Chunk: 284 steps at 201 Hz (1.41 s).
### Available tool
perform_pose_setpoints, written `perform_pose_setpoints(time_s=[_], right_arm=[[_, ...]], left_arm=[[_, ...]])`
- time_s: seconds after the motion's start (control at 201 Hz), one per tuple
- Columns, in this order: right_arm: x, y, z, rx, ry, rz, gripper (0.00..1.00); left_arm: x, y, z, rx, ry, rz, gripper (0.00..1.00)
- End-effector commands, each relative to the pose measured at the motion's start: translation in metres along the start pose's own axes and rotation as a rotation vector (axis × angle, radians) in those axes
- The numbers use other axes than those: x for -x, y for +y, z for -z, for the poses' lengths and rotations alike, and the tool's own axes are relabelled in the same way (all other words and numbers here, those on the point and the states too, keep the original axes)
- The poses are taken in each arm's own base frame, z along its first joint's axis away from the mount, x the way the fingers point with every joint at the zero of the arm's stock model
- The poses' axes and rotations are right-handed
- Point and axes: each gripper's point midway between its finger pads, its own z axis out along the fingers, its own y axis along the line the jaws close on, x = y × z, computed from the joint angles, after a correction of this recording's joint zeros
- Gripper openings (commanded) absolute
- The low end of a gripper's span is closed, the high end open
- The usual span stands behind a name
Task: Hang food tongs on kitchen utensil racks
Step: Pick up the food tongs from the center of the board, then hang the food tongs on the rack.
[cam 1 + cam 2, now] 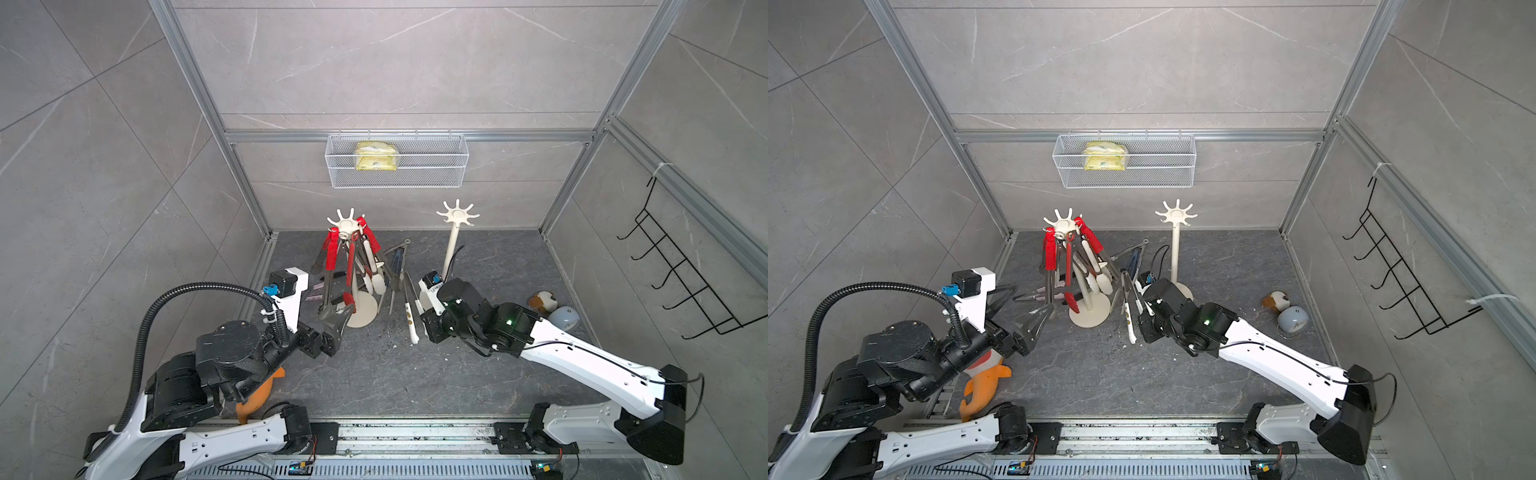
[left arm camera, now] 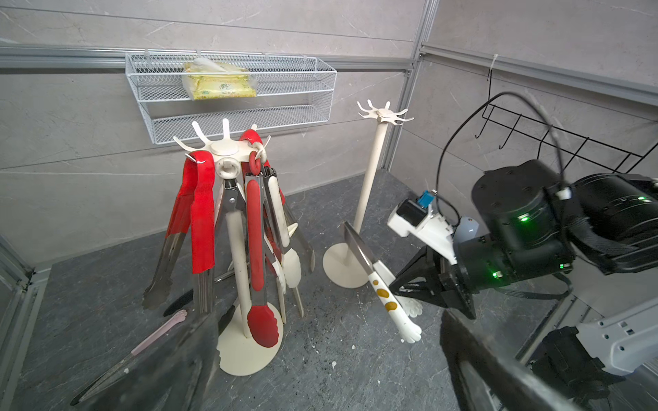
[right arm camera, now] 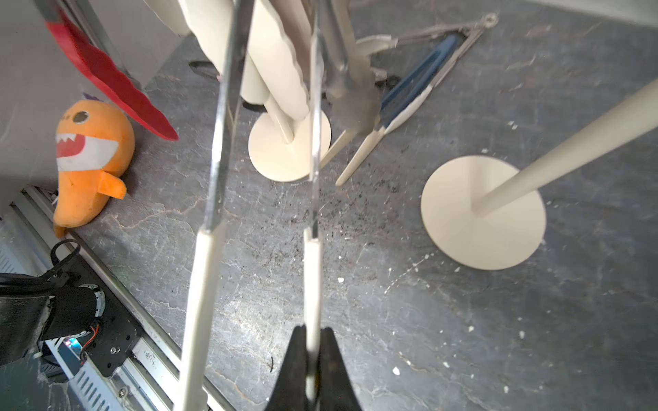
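Right gripper (image 3: 311, 341) is clamped shut on 1 arm of the cream-tipped tongs (image 2: 382, 295), holding them tilted above the worktop (image 1: 395, 374), likely bound for the empty rack (image 1: 457, 214). Left gripper (image 1: 1040, 318) gapes wide, holding nothing, beside the loaded rack (image 1: 346, 226).

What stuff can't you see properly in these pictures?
Orange toy: in a top view, mostly hidden under the left arm.
Packet in the wire basket: print too small to read, left wrist view.
Held tongs: far end blurred and cut off by the right wrist view's edge.
Right gripper: hidden under its own wrist in both top views.
Floor tongs: partly hidden behind the hanging tongs, top views.
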Motion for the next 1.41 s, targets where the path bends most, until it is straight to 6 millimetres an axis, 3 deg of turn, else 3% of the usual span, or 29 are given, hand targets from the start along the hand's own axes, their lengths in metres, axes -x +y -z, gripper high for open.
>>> perform_pose_setpoints(time_s=[0.0,0.289,0.473,0.687,1.145,1.409], right_arm=[[0.027,-0.008,0.026,-0.047,-0.130,0.075,0.05],[0.055,-0.030,0.079,-0.130,-0.286,0.080,0.00],[0.069,-0.028,0.107,-0.108,-0.350,0.086,0.00],[0.083,-0.040,0.142,-0.150,-0.431,0.071,0.00],[0.090,-0.095,0.135,-0.210,-0.372,-0.014,0.00],[0.099,-0.114,0.113,-0.195,-0.347,-0.039,0.00]], left_arm=[[0.013,0.002,0.000,0.015,-0.053,0.042,0.99],[0.006,-0.007,-0.013,0.011,-0.025,0.029,0.99],[0.005,-0.011,-0.018,0.009,-0.023,0.022,0.99],[0.003,-0.011,-0.020,0.015,-0.024,0.022,1.00],[-0.004,-0.001,-0.024,0.079,-0.013,0.037,1.00],[-0.011,0.000,-0.026,0.090,0.008,0.049,0.99]])
